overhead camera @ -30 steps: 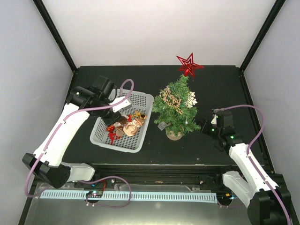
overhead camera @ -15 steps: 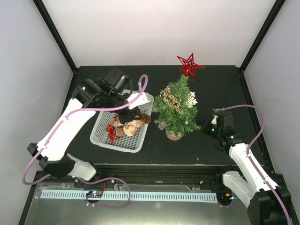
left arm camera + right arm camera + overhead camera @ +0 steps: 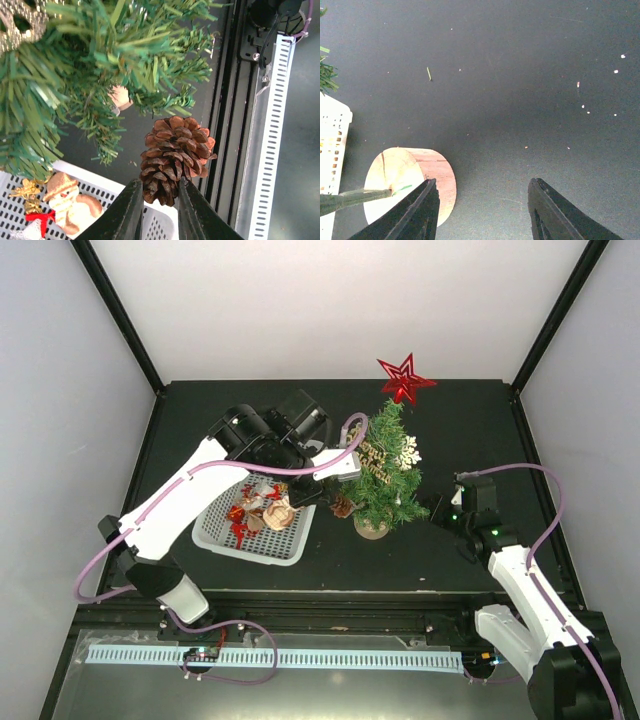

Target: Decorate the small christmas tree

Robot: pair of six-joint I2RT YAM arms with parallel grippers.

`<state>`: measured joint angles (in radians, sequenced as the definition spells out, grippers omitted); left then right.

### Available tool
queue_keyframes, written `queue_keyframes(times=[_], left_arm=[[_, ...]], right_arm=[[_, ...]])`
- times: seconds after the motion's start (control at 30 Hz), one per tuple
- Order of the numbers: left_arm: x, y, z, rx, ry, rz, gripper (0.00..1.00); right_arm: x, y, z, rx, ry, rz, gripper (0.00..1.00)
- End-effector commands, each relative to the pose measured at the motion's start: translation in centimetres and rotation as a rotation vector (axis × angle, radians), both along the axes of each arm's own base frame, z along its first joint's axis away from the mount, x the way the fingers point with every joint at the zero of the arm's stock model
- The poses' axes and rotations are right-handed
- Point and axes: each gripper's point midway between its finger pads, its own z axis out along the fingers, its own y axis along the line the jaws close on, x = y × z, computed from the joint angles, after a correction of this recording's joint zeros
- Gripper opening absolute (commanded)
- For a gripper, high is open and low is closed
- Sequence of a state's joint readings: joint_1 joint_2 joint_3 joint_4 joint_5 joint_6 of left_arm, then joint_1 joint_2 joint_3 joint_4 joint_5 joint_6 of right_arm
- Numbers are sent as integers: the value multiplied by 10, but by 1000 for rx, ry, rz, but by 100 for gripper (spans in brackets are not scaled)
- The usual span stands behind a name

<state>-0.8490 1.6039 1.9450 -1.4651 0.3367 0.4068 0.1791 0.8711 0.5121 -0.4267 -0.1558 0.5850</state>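
Right fingers (image 3: 437, 510): nearest item, low over the counter (image 3: 480, 420) on the right side; spread apart and grasping nothing, the bare counter showing between them in the wrist view.
Tree base (image 3: 410, 170): round tan wooden disc, standing flat on the counter just beside the right fingers, not touched by them.
White basket (image 3: 285, 550): mesh plastic, on the counter left of the tree, its near right corner close to the tree base.
Basket contents: a small brown-and-white figure with a hat (image 3: 67, 200), a gold bow with red ribbon (image 3: 30, 192), and other red and gold ornaments too small to name.
Left fingers (image 3: 341, 492): reaching across the basket's right rim toward the tree; clenched on a pine cone.
Pine cone (image 3: 172, 157): brown, scales open, held by its narrow end, just below the tree's lower left branches; whether it touches the needles I cannot tell.
Small christmas tree (image 3: 385, 485): upright at mid-counter, between the basket and the right fingers.
Gold lettered sign (image 3: 372, 455): hanging on the tree's upper left.
White snowflake (image 3: 407, 453): on the upper right branches.
Red star (image 3: 404, 378): at the very top, farthest back.
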Motion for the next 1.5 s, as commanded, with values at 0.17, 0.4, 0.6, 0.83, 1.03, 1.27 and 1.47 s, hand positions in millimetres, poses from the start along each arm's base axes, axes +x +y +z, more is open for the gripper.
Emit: queue_keyframes(times=[0.17, 0.4, 0.6, 0.83, 1.03, 1.27, 1.47], left_arm=[[1, -26, 18, -57, -42, -30, 17], [10, -40, 12, -35, -82, -28, 15], [16, -44, 5, -28, -103, -22, 15], [22, -47, -4, -29, -122, -11, 15], [21, -46, -18, -15, -115, -16, 17], [24, -48, -20, -23, -125, -6, 19], [24, -53, -18, -39, -123, -8, 19]], right_arm=[[5, 0, 6, 0, -23, -9, 50], [4, 0, 5, -1, -25, -7, 50], [4, 0, 4, -1, -27, -6, 50], [3, 1, 3, 3, -27, -4, 50], [3, 1, 3, 4, -28, -3, 50], [3, 2, 1, 12, -26, 0, 50], [4, 3, 1, 13, -28, 4, 50]])
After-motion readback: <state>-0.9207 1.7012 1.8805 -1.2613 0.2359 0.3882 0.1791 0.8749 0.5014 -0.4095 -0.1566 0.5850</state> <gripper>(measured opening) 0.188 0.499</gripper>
